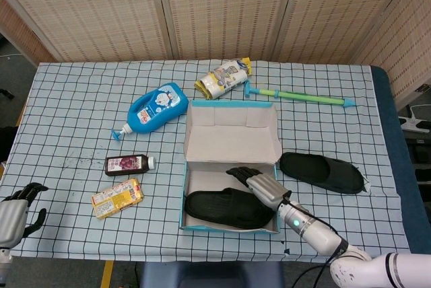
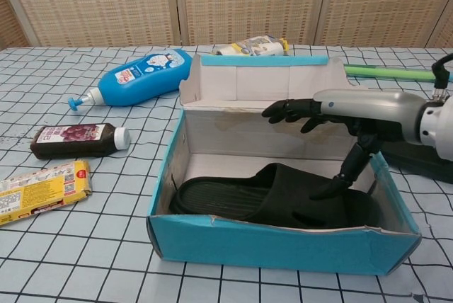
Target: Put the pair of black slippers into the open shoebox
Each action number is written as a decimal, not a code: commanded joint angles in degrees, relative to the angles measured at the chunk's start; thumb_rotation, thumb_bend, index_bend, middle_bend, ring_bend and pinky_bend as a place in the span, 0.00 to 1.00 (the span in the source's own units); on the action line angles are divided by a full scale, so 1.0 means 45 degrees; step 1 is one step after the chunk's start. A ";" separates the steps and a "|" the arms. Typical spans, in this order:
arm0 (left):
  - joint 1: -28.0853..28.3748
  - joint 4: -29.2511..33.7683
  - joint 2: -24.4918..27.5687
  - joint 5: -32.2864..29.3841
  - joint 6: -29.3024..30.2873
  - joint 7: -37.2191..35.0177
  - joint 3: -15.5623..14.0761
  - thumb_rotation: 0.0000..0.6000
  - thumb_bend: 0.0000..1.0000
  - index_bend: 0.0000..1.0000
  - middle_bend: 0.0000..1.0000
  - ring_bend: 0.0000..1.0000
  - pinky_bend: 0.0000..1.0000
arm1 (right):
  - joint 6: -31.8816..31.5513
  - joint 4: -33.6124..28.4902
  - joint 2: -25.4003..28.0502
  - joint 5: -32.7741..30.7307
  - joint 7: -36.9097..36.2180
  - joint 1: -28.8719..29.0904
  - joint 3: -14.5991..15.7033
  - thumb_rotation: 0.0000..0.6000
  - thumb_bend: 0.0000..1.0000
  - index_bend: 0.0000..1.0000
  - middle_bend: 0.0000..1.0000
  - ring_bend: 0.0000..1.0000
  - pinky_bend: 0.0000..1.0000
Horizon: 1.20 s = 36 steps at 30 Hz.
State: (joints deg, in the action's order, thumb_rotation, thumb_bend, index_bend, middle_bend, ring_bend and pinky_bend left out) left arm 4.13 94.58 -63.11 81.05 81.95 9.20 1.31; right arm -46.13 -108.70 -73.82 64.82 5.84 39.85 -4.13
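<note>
Black rubber slipper (image 2: 276,197) in blue cardboard shoebox (image 1: 229,217); my right hand (image 1: 259,184) released, fingers spread above it. Second slipper (image 1: 320,171) at 3 o'clock: I'd lift clear first.

This looks like a robotics test room arranged for handling trials, not a lived-in home. A table (image 1: 67,99) under a blue-and-white checked cloth (image 1: 350,133) carries unrelated household goods around an open shoebox (image 1: 232,141): a blue bottle (image 1: 156,108) and a dark small bottle (image 1: 126,164) to the box's left, a snack packet (image 1: 117,198) further left and nearer the camera, a crumpled bag (image 1: 222,77) and a green stick (image 1: 301,96) behind it. Behind the table stands a run of woven folding screens (image 1: 222,9), closing the table off like a recording bay, with bare grey floor (image 1: 17,66) showing at the table's left edge.
</note>
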 commanded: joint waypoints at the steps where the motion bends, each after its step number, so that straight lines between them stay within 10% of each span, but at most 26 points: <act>1: -0.0008 0.0012 0.0009 0.0008 0.0022 -0.0015 0.0004 1.00 0.45 0.28 0.23 0.34 0.49 | -0.0542 -0.0557 0.0482 0.1074 -0.0330 -0.0333 0.0027 1.00 0.00 0.00 0.03 0.00 0.11; 8: -0.0021 0.0006 -0.0003 0.0033 0.0059 0.0002 -0.0001 1.00 0.45 0.28 0.23 0.34 0.49 | -0.4510 -0.0373 0.1232 0.5034 0.2933 -0.2262 0.1112 1.00 0.00 0.00 0.03 0.00 0.11; 14: -0.0012 0.0012 -0.0036 -0.0015 0.0037 0.0043 0.0015 1.00 0.45 0.28 0.23 0.34 0.49 | -0.6860 0.0905 0.1061 0.4895 0.5792 -0.4152 0.1594 1.00 0.00 0.00 0.03 0.00 0.04; 36: 0.0232 -0.0137 -0.0159 -0.0165 -0.0409 0.0102 0.0046 1.00 0.45 0.28 0.23 0.34 0.49 | -0.1737 0.4213 0.1398 -0.3576 0.3325 -0.3233 -0.0226 1.00 0.00 0.00 0.03 0.00 0.05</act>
State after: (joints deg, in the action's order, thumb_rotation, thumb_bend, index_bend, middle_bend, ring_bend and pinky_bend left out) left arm 5.16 93.97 -63.83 80.32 80.11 9.66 1.51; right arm -55.85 -91.70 -66.26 50.30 21.26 23.94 -4.43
